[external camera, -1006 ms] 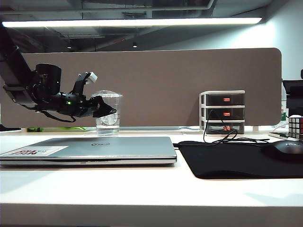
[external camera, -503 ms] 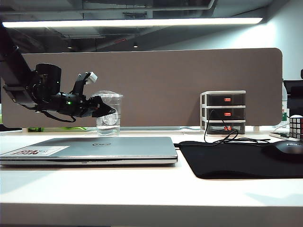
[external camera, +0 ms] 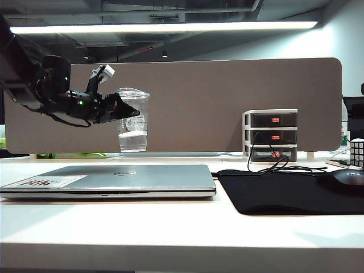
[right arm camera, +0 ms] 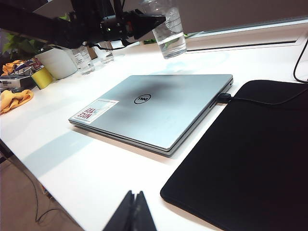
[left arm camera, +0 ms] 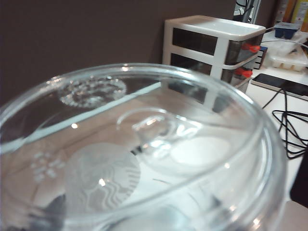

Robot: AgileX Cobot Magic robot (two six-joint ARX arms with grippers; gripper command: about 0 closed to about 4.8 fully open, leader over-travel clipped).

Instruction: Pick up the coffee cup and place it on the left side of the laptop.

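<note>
The coffee cup (external camera: 135,128), clear plastic with a domed lid and a little water in it, hangs in the air behind the far edge of the closed silver laptop (external camera: 125,177). My left gripper (external camera: 126,111) comes in from the left and is shut on the cup's upper part. In the left wrist view the cup (left arm camera: 159,144) fills the frame, its pale logo showing, and hides the fingers. The right wrist view shows the cup (right arm camera: 168,29) held above the table beyond the laptop (right arm camera: 159,106). My right gripper (right arm camera: 136,196) is shut and empty, over the table's near edge.
A black mouse pad (external camera: 284,193) with a mouse (external camera: 347,179) lies right of the laptop. A small white drawer unit (external camera: 272,135) with a cable stands before the brown partition (external camera: 227,96). A white pot (right arm camera: 57,62) and bottles stand off the laptop's left side.
The left gripper closed on the cup, then lifted it off the table; cup and gripper now sit higher against the partition. The right gripper has not moved.
</note>
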